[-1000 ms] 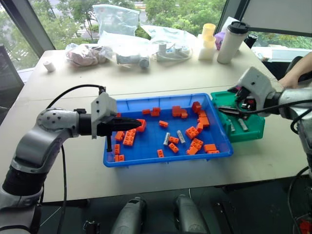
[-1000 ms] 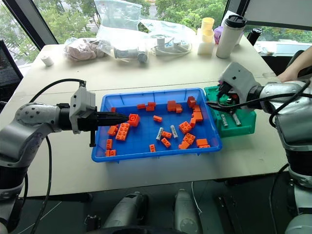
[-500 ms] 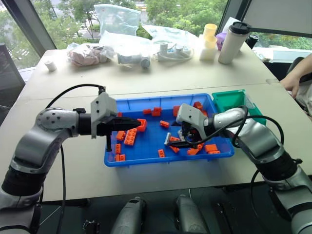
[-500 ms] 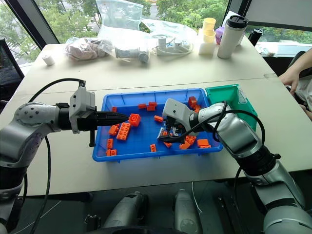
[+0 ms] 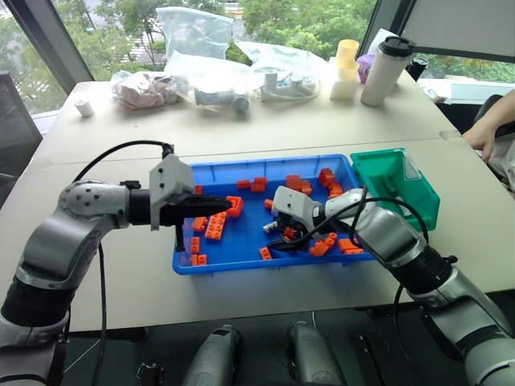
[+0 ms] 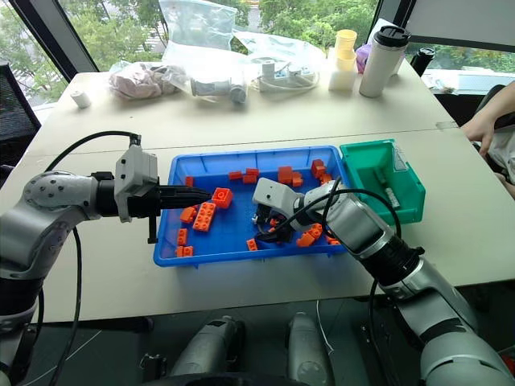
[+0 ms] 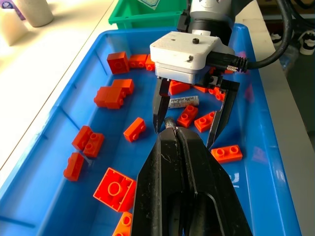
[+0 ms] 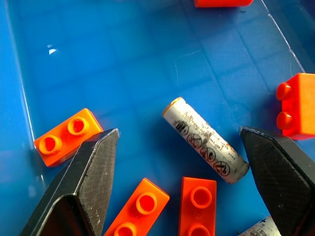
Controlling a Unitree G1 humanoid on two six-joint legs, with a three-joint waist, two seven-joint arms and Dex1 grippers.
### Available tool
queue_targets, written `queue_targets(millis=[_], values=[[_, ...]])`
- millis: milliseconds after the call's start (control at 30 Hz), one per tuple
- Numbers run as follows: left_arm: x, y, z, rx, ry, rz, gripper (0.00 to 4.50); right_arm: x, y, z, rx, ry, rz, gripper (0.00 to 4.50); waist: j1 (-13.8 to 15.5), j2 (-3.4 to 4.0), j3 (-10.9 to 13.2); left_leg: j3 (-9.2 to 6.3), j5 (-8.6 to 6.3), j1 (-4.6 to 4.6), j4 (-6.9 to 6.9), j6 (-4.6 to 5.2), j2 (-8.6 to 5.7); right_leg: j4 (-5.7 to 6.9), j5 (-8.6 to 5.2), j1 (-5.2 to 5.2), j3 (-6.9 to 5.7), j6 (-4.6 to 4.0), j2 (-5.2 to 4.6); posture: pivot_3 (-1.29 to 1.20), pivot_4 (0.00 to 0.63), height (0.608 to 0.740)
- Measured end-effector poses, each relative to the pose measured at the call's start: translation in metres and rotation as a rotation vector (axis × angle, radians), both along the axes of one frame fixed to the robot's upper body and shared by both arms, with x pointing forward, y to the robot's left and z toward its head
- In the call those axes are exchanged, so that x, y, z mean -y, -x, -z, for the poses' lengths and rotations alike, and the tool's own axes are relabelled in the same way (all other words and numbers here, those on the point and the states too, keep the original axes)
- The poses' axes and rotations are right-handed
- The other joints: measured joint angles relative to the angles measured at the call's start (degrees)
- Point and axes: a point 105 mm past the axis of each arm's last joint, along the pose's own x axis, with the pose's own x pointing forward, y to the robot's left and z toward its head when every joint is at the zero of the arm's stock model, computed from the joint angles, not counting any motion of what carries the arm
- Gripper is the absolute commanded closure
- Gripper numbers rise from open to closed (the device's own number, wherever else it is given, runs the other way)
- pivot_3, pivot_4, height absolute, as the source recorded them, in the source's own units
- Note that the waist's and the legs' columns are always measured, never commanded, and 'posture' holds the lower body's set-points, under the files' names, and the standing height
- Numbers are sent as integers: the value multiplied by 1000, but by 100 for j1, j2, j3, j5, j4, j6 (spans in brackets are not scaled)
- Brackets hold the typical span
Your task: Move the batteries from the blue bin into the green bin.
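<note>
The right gripper [image 7: 188, 114] of two black fingers hangs low in the wide, shallow bright-blue plastic bin [image 5: 241, 259] at mid-frame in the head views, jaws spread wide and empty. A slim silvery-grey cylindrical battery [image 8: 205, 139] lies flat on the blue floor between the fingertips, at a slant to them, not touched by either; the end of a second battery [image 8: 257, 227] peeks in at the lower right of the right wrist view. Small orange toy bricks [image 8: 67, 136] lie close around. The small, deeper teal-green plastic bin [image 5: 394, 184] sits just right of the blue one, with at least one battery [image 6: 392, 196] inside. The left gripper [image 5: 211, 205] hovers over the blue bin's left part, fingers pressed together, holding nothing.

This looks like the approach for another pick: next, lower a touch, square the fingers to the battery, close without catching the bricks, then carry it right to the green bin
</note>
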Motion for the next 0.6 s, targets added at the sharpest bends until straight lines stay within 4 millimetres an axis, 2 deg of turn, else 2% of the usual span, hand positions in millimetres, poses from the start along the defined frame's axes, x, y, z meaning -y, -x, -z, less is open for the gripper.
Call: queue_targets(millis=[267, 367, 567, 600], values=[[0, 0, 0, -1, 0, -1, 4500, 3, -4, -2, 18, 4, 15, 530, 2, 0, 0, 0, 0, 0, 0, 0, 0, 0, 0, 1, 0, 0, 0, 0, 150, 740], [0, 0, 0, 0, 0, -2, 4500, 3, -4, -1, 16, 3, 14, 1405, 1, 0, 0, 1, 0, 0, 0, 0, 0, 0, 0, 1, 0, 0, 0, 0, 150, 740], [0, 0, 0, 0, 1, -2, 4500, 2, -3, -1, 17, 3, 11, 4493, -1, 0, 0, 0, 0, 0, 0, 0, 0, 0, 0, 0, 0, 0, 0, 0, 150, 740], [0, 0, 0, 1, 1, -1, 4500, 0, -3, -1, 16, 1, 9, 4493, -2, 0, 0, 0, 0, 0, 0, 0, 0, 0, 0, 0, 0, 0, 0, 0, 150, 740]])
